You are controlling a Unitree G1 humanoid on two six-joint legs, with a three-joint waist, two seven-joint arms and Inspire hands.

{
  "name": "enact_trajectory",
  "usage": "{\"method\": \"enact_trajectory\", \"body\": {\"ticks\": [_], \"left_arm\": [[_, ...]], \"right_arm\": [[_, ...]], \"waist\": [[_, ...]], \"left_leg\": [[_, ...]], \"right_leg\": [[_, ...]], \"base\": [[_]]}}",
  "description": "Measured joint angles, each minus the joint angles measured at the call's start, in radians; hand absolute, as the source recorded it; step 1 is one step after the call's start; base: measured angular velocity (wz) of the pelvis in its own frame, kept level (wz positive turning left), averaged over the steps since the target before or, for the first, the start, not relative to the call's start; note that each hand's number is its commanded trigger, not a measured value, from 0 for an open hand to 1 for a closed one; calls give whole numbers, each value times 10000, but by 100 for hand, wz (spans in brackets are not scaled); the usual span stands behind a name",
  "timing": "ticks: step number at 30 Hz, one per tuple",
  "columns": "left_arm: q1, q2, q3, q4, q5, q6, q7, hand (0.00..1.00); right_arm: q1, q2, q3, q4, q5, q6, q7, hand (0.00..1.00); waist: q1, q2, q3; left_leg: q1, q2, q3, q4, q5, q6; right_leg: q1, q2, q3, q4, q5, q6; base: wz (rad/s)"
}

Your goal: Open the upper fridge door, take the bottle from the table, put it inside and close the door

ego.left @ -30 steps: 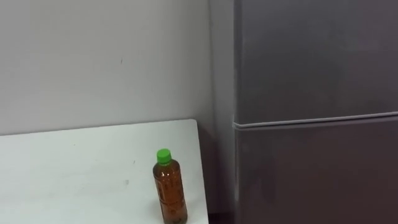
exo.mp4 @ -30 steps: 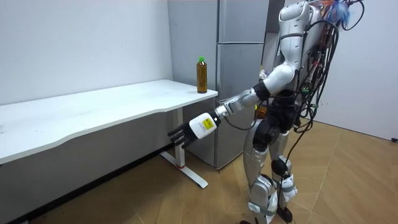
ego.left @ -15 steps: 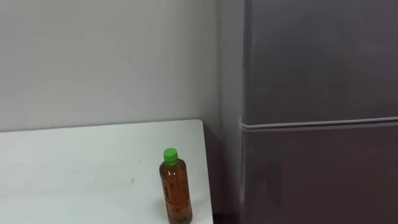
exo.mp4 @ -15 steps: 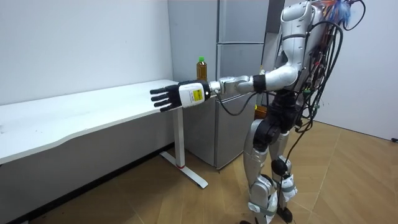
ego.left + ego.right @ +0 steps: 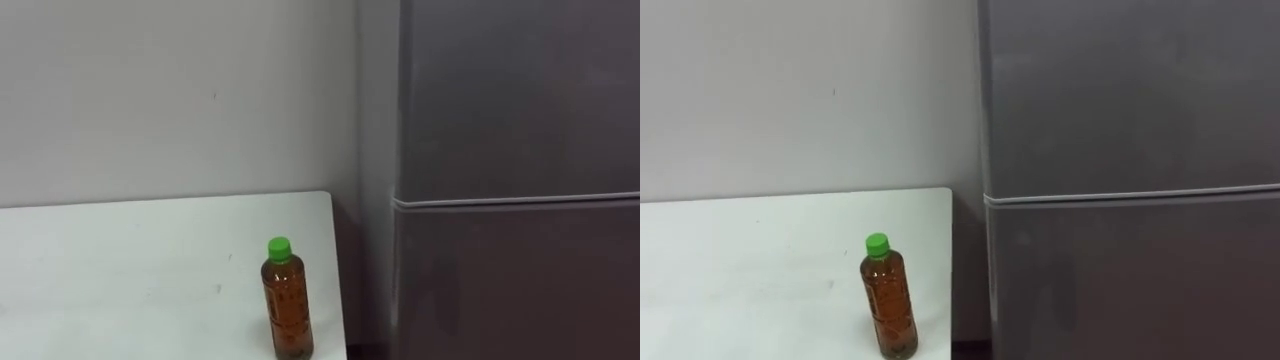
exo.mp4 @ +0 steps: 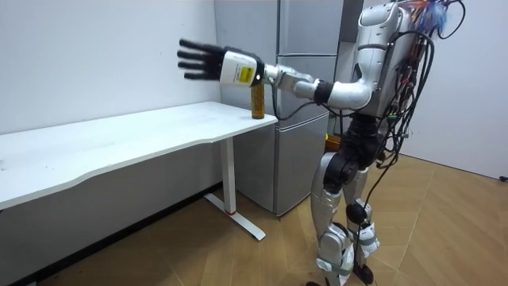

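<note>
A brown bottle [image 5: 287, 300] with a green cap stands upright near the right end of the white table [image 5: 120, 270], close to its front corner. The grey fridge [image 5: 520, 90] rises just right of the table, both doors closed, with the seam between upper and lower door at mid height. In the room view I stand in front of the fridge [image 6: 305, 28]. My left hand [image 6: 210, 63] is stretched out at chest height with straight, spread fingers. It is above the table [image 6: 119, 139], higher than the bottle [image 6: 257, 97] and to its left in the room view, holding nothing.
A narrow dark gap separates the table's end from the fridge's side. A plain white wall runs behind the table. The wooden floor around me in the room view is bare.
My left arm has swung up from below the table's edge to chest height over the table. The hand stays open. The eye view has shifted a little; the bottle has not moved.
</note>
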Motion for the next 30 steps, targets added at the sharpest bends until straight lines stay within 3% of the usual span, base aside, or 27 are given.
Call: {"method": "enact_trajectory", "body": {"ticks": [4,8,13,16,19,30], "left_arm": [[-583,57,321,-31,434,1,1,0],[-950,173,317,-47,652,2,-6,0],[-1437,207,288,-435,644,65,-369,0],[-1592,214,228,-596,640,348,-951,0],[-1871,213,-309,-1118,807,668,-1631,0],[-3125,210,-1576,-1245,794,1270,-3274,0]], "right_arm": [[-8,-9,-82,36,25,-1,9,0],[-35,-6,-99,6,29,-1,14,0],[-92,7,-132,-1,35,64,72,0],[-179,20,-227,-10,11,146,97,0],[-325,16,-220,20,-7,279,161,0],[-637,-42,-140,189,44,565,402,0]], "waist": [[-96,73,35],[-227,197,-6],[-326,163,1],[-489,110,0],[-546,66,64],[-925,80,82]], "left_leg": [[8,1,-57,-73,-2,0],[2,-3,-41,-72,-1,2],[-22,-9,21,-73,1,2],[-63,-11,29,-73,1,2],[-117,-11,37,-62,1,2],[-180,-10,53,29,1,2]], "right_leg": [[-27,8,23,-10,-9,-6],[-79,13,55,8,-5,-9],[-116,13,148,0,-3,-11],[-161,10,156,-12,-9,-3],[-222,10,171,-4,-9,-2],[-214,16,214,-1,-5,-7]], "base": [[0],[-1],[-6],[0],[0],[-1]]}}
